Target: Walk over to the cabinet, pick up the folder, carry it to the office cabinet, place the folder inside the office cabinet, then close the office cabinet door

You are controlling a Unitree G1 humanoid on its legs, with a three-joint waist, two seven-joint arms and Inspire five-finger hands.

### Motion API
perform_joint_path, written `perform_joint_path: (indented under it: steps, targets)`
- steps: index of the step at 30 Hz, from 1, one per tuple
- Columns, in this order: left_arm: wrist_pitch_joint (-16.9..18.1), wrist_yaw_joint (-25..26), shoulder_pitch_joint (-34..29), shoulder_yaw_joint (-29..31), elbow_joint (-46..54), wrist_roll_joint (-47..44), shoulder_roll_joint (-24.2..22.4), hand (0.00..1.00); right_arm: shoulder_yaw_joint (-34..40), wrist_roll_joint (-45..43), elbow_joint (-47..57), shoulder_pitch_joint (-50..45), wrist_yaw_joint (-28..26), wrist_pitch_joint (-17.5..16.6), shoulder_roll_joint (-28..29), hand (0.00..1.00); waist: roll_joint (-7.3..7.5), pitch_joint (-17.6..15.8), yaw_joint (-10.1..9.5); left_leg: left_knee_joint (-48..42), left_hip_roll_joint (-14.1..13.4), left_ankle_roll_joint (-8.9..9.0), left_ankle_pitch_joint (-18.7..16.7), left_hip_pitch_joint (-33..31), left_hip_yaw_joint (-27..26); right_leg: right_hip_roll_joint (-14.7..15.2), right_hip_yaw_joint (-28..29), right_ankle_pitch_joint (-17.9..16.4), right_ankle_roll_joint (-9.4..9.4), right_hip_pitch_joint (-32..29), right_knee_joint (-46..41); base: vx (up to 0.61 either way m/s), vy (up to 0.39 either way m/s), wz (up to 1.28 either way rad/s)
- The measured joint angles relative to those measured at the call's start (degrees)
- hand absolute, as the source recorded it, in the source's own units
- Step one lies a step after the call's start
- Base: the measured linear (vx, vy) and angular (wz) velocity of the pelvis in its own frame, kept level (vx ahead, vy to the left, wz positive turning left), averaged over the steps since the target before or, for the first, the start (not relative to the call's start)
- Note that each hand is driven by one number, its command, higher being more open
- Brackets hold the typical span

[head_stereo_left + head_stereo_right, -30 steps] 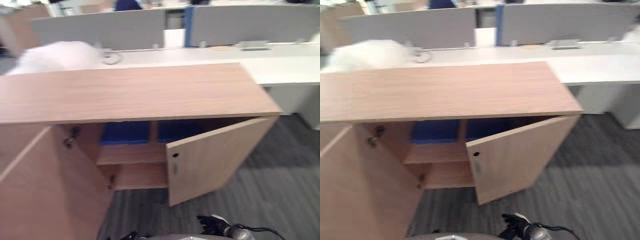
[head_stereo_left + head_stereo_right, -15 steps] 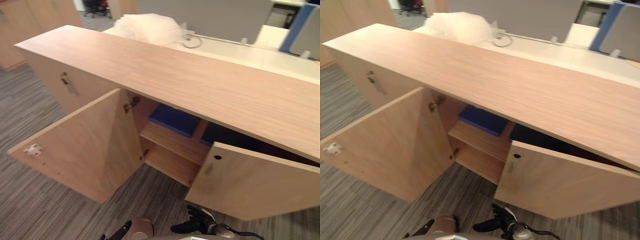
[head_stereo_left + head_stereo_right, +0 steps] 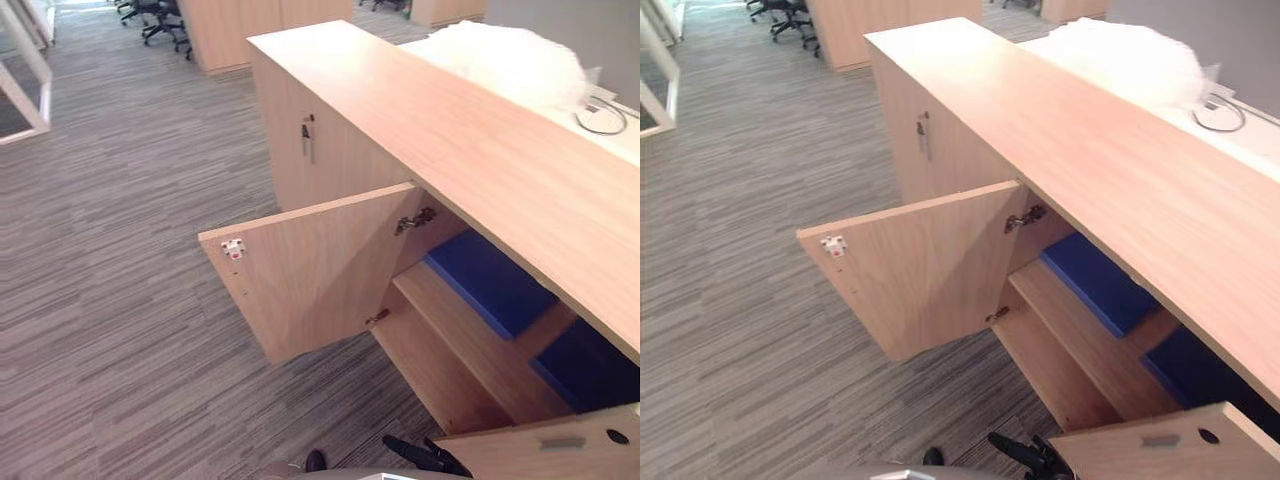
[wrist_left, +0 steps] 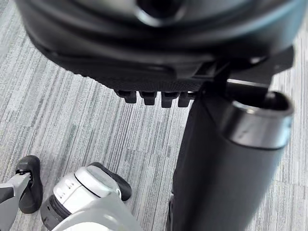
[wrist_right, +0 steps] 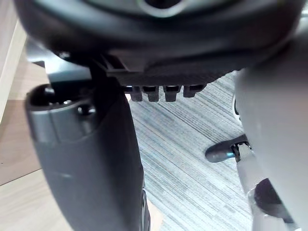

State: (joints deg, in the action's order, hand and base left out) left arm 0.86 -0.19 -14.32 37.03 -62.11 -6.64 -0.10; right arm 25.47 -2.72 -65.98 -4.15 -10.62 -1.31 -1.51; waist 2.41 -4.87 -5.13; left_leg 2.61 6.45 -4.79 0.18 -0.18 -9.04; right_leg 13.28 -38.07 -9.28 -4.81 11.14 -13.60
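Note:
A long wooden cabinet [image 3: 470,140] runs along my right, with its left door [image 3: 310,270] swung wide open and its right door [image 3: 560,452] partly open at the lower right. On the upper shelf inside lie two flat blue folders, one [image 3: 490,283] behind the open door and another [image 3: 590,368] further right. My right hand [image 3: 425,457] hangs low in front of the cabinet, fingers straight, holding nothing. Over grey carpet, my left hand [image 4: 159,48] is open and holds nothing. Neither hand touches the cabinet.
A white crumpled plastic bundle [image 3: 510,60] and a coiled cable [image 3: 600,115] lie behind the cabinet top. A closed cabinet door with a metal handle [image 3: 308,140] is further left. Striped grey carpet [image 3: 110,250] stretches to the left, with office chairs [image 3: 160,20] far off.
The camera has swung left, so the cabinet's left end and the carpet now show. The right hand stays low at the bottom edge. The doors and folders have not moved.

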Motion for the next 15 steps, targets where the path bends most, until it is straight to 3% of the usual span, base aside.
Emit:
perform_joint_path:
  steps: [3,5,6,9,11,12,15]
  targets:
    - [0.1,-0.2,-0.3,-2.5,0.0,0.3,0.8,1.0,0.6,-0.1,0.1,0.0,0.0,0.0,0.1,1.0,0.0,0.0,0.44,2.3,0.4,-0.01,1.0,1.6,2.0,0.8,-1.1,0.0,0.01,0.0,-3.3,0.12,-0.014,0.37]
    - [0.4,-0.2,-0.4,-5.3,0.2,0.5,1.7,1.0,0.6,-0.1,0.5,0.1,0.0,-0.1,0.0,1.0,-0.31,0.0,1.15,2.3,0.1,-0.05,1.1,1.8,4.0,1.1,1.2,0.0,0.73,-1.5,-7.4,0.1,-0.025,0.46]
    - [0.6,-0.2,-0.3,-7.0,0.8,0.6,2.0,1.0,0.5,-0.2,0.6,0.4,0.0,-0.2,0.0,1.0,-0.71,-0.1,1.51,2.3,-0.3,-0.05,1.2,1.7,4.9,0.6,4.8,-3.0,1.09,-2.7,-7.8,0.06,-0.023,0.42]
    - [1.3,-0.4,-0.3,-7.8,3.6,1.2,1.9,1.0,0.4,-0.2,0.5,0.9,-0.1,-0.2,0.1,1.0,-0.73,0.0,1.87,2.3,-1.0,0.13,1.3,1.8,5.0,-0.3,7.4,-4.5,1.14,-4.8,-2.5,0.01,-0.092,0.12]
    - [1.1,-0.6,-0.6,-8.7,8.7,1.7,1.5,1.0,0.5,-0.2,0.5,0.9,-0.4,-0.2,0.2,1.0,-0.25,0.2,2.24,2.3,-0.8,0.86,1.4,1.7,4.9,-1.1,9.0,-1.1,1.34,-6.6,3.5,-0.04,-0.175,0.0]
    - [0.8,-1.0,-1.1,-8.7,14.2,1.7,0.6,1.0,1.4,-0.2,0.5,0.6,-0.5,-0.2,0.1,1.0,-0.26,0.5,2.47,2.4,-1.1,1.6,1.4,1.7,4.8,-1.3,9.9,-0.5,-0.61,-6.6,4.2,-0.05,-0.176,-0.13]
    - [0.6,-2.4,-1.9,-8.5,29.6,3.1,0.1,1.0,2.7,-0.1,1.3,-0.6,-0.5,-0.1,0.0,1.0,-1.15,0.4,2.54,2.7,-2.6,2.48,1.5,1.4,4.0,-3.1,10.6,-0.5,-0.63,-6.5,6.2,-0.06,-0.169,-0.16]
